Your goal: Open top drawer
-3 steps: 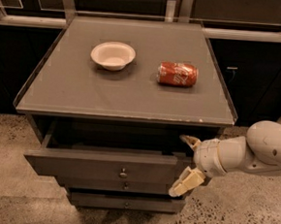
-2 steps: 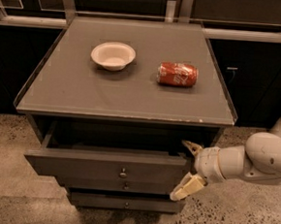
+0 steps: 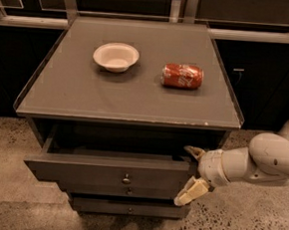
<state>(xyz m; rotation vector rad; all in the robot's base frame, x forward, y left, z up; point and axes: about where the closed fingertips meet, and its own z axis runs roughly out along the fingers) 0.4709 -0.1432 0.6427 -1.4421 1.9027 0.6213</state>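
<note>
The top drawer (image 3: 95, 171) is a dark grey panel with a small round metal knob (image 3: 126, 179) at its centre. It stands pulled out from the cabinet, with a dark gap behind its front. My gripper (image 3: 190, 172) is at the drawer's right end. Its two cream fingers are spread apart, one (image 3: 194, 151) near the drawer's top edge and one (image 3: 190, 192) by its lower right corner. It holds nothing. The white arm (image 3: 261, 161) comes in from the right.
On the grey cabinet top (image 3: 131, 93) sit a white bowl (image 3: 116, 56) and a red soda can (image 3: 182, 76) lying on its side. Two narrower drawer fronts (image 3: 127, 205) sit below the top one. Speckled floor lies around. Dark cabinets stand behind.
The arm has moved slightly down. The drawer stays pulled out the same amount.
</note>
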